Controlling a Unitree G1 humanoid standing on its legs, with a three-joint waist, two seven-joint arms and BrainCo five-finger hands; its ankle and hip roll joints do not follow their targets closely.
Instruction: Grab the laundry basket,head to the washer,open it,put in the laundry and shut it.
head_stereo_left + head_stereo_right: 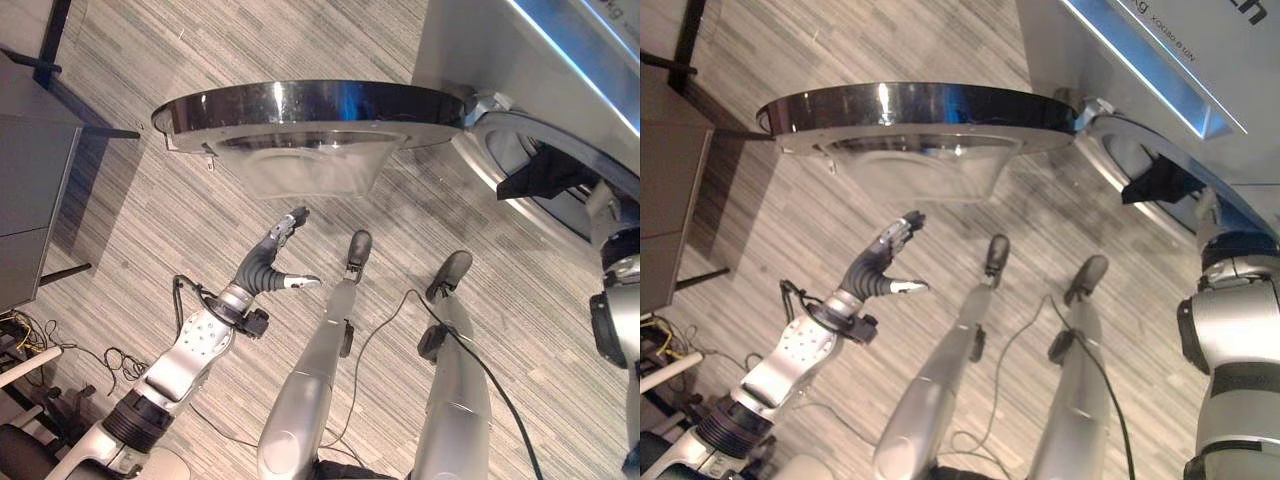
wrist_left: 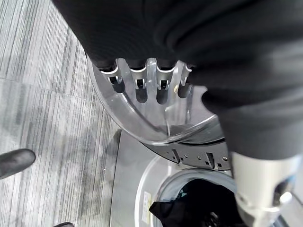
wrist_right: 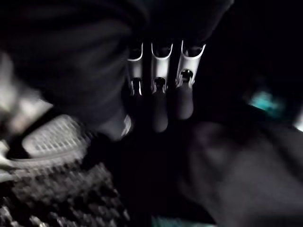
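My left robot hand (image 1: 272,262) hangs free with fingers straight and relaxed, just below the round chrome-rimmed washer door with its clear bulging window (image 1: 310,118), which stands swung wide. My right arm reaches into the white washer's drum opening (image 1: 1140,165); there the right robot hand (image 3: 161,90) shows partly curled fingers among dark, soft laundry (image 2: 189,205). That cloth looks light, limp and easy to bunch. I judge the door stiff on its hinge, best pushed at the rim.

Head eyes look down, sharing the washer door (image 1: 310,120) – wrist cameras close.
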